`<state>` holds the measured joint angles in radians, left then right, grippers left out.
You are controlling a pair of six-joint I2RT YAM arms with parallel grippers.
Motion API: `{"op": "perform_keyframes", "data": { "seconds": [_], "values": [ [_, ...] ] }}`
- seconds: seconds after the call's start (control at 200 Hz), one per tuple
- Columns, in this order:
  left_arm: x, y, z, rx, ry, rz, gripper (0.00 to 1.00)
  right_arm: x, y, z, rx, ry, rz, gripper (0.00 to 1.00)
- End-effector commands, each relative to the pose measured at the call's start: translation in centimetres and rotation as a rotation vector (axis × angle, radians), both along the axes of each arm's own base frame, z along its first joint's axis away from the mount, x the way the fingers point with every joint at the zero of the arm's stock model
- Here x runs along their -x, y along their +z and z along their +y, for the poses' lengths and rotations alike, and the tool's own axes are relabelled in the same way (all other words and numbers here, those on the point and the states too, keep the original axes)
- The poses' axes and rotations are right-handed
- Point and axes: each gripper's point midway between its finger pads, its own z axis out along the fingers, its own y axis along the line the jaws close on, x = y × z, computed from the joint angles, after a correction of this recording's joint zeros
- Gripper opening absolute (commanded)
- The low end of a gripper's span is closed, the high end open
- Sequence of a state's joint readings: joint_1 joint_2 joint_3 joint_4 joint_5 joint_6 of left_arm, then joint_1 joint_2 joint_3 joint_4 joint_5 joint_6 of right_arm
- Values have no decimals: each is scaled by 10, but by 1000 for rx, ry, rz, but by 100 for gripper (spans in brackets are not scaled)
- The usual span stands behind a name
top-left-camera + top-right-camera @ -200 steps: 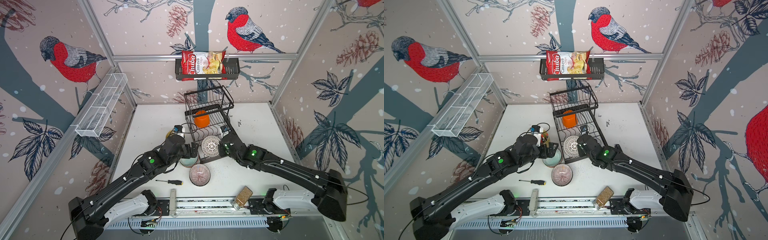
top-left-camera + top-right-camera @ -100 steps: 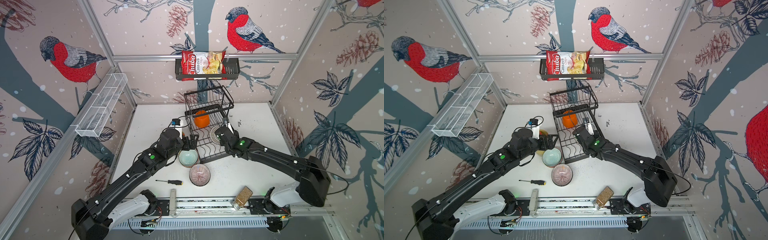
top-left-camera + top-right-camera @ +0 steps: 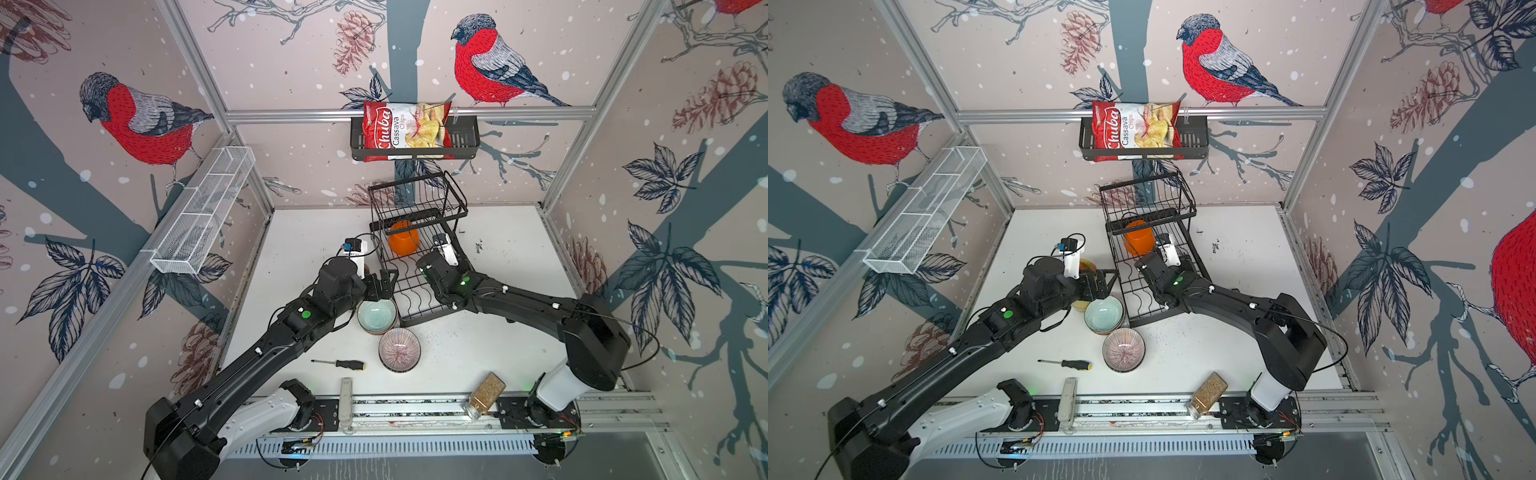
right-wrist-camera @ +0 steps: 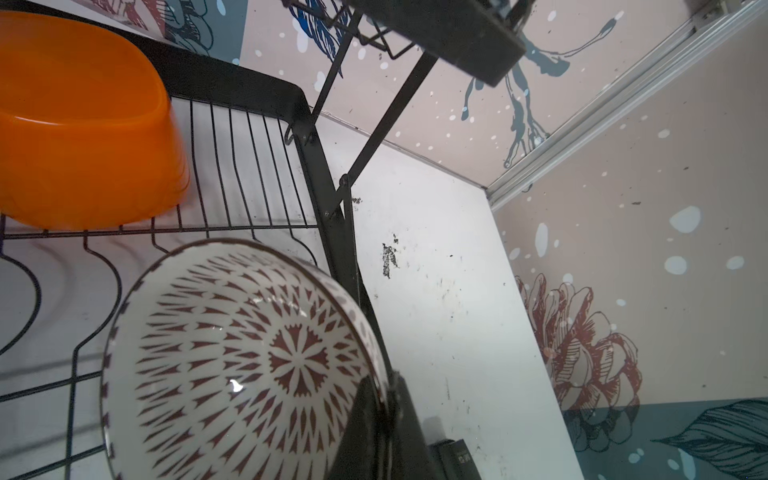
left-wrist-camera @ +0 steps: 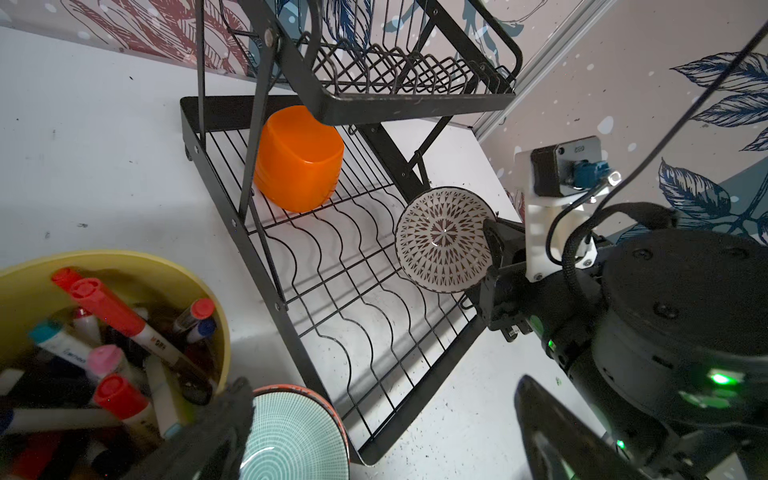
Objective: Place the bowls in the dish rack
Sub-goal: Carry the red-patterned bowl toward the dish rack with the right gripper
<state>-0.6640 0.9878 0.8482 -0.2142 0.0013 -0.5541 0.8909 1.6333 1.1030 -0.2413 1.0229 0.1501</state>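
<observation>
Stretches the left arm forward from the front rail, with the left gripper (image 3: 384, 282) over the far edge of the teal bowl (image 3: 376, 316), jaws spread wide and nothing between them. Brings the right arm in from the right, elbow bent, wrist low over the rack (image 5: 415, 109). Clamps the right gripper (image 5: 492, 245) tight on the rim of the lattice bowl (image 5: 442, 239). Holds that bowl on edge over the lower tray, near its right rail; cannot tell whether it touches the wires. Has the orange bowl (image 3: 402, 243) tipped over at the tray's back, under the upper basket. Has the teal bowl on the white table (image 3: 498, 332), nested in a red-rimmed bowl (image 5: 299, 390), just beside the rack's front left corner, and the striped bowl (image 3: 399, 348) just beside it, nearer the front. Shows a cup (image 5: 137, 266) of markers by the left gripper, and a screwdriver (image 3: 343, 364) and a jar (image 3: 486, 392) near the front rail. Closes in with bird-print walls: chips (image 3: 405, 131) in a black basket (image 3: 465, 137) at the back, a white shelf (image 3: 203, 212) on the left.
</observation>
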Motion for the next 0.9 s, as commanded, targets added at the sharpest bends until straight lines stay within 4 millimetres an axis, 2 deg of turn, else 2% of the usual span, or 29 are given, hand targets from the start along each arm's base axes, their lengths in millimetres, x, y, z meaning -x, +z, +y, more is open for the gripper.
{"op": "perform_keyframes", "data": {
  "seconds": [0.0,0.415,0.895],
  "values": [
    [-2,9,-3,23,-14,-40,97,-10,19,-1,53,-33,-86,0],
    [1,2,-7,56,-38,-42,97,-35,6,3,196,-46,-92,0],
    [0,-9,-8,45,-54,-31,97,-64,4,7,265,-73,-122,0]
  ]
}}
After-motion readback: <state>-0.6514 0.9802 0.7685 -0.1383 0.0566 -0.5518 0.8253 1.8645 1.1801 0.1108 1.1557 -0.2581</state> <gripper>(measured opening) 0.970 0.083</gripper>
